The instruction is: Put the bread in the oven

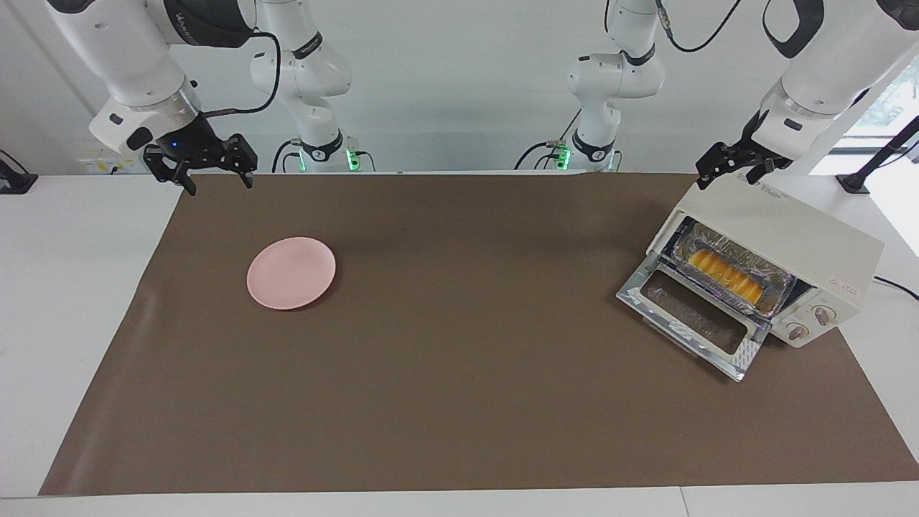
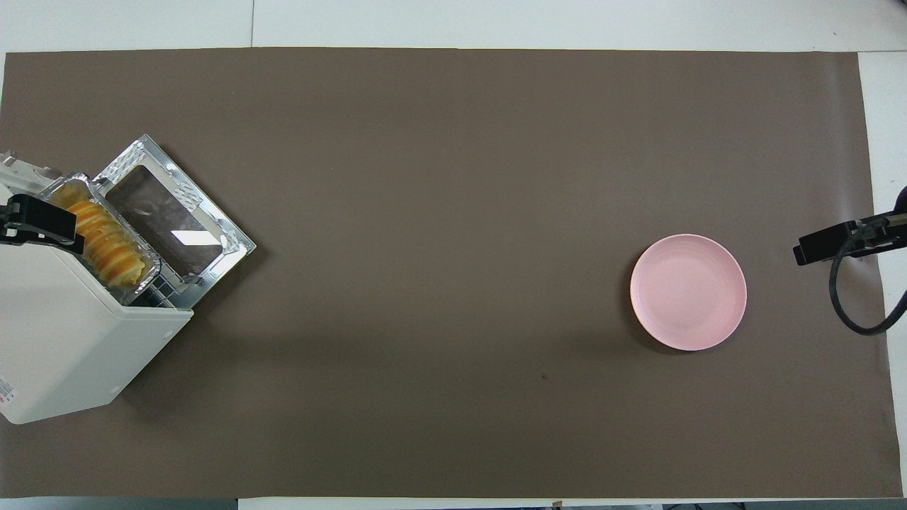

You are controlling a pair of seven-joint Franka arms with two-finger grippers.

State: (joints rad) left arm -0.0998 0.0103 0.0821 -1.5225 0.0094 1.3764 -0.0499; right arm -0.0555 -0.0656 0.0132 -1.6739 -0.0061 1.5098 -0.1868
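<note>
The bread [image 1: 726, 271] is a row of yellow-orange slices lying in a crinkled foil tray [image 1: 779, 296] on the rack inside the cream-white oven [image 1: 804, 233]. The oven's glass door [image 1: 693, 316] hangs open, flat on the mat. From overhead the bread [image 2: 106, 241] shows in the oven [image 2: 64, 333] mouth. My left gripper [image 1: 729, 176] hangs open and empty high above the oven, near its open front; its tip [image 2: 39, 221] shows from overhead. My right gripper [image 1: 220, 185] waits open and empty in the air over the mat's edge at the right arm's end.
A round pink plate [image 1: 291, 273] lies bare on the brown mat [image 1: 459, 402] toward the right arm's end, also seen as the plate [image 2: 688, 292] from overhead. The oven's power cable [image 1: 897, 286] trails off over the white tabletop.
</note>
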